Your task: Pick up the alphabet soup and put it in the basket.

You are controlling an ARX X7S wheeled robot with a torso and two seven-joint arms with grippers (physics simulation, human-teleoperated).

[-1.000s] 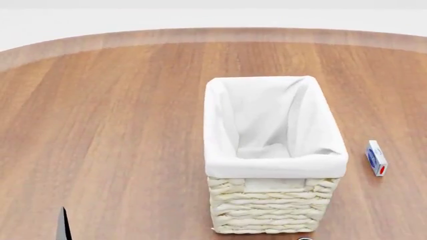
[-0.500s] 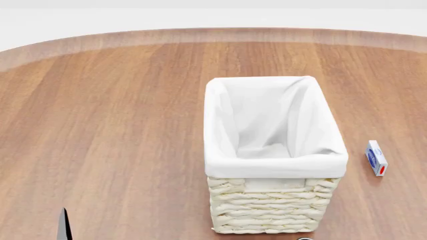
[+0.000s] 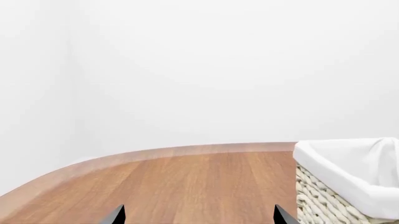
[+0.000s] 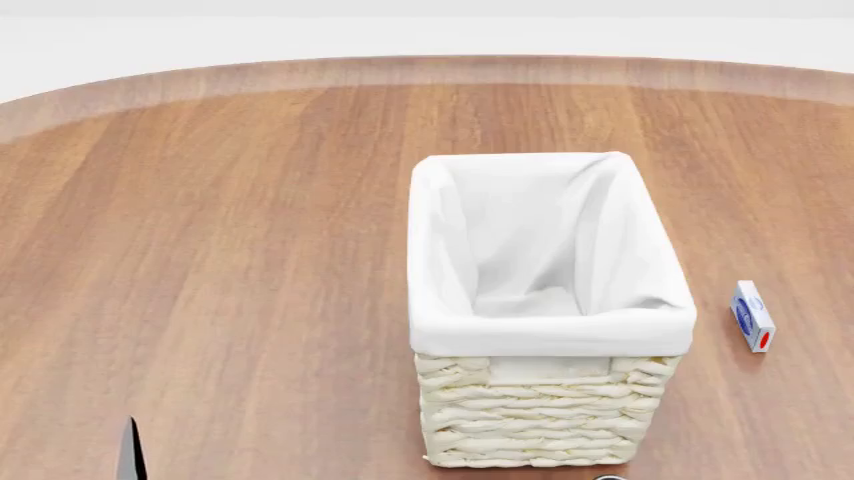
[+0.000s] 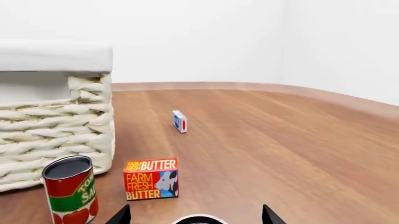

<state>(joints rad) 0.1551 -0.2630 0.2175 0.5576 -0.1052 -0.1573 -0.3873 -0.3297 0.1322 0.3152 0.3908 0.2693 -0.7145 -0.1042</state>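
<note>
Cream wicker basket (image 4: 541, 415): stands upright near the middle of the round wooden table (image 4: 227, 250), white cloth liner (image 4: 547, 330) folded over its rim, nothing visible inside
Alphabet soup: not in view in any camera
Tomato can (image 5: 70, 189): red and green with a dark grey top, upright, just beside the basket's woven wall in the right wrist view
Butter box (image 5: 151, 178): orange, lettered FARM FRESH BUTTER, standing next to the tomato can, apart from the basket
Small white-and-blue box (image 4: 753, 316): on the table to the right of the basket, well apart from it
Left gripper (image 3: 198, 217): two dark fingertips spread wide over bare table, holding nothing, basket off to one side
Right gripper (image 5: 195, 217): fingertips (image 5: 119, 216) parted, empty, low over the table near the butter box
</note>
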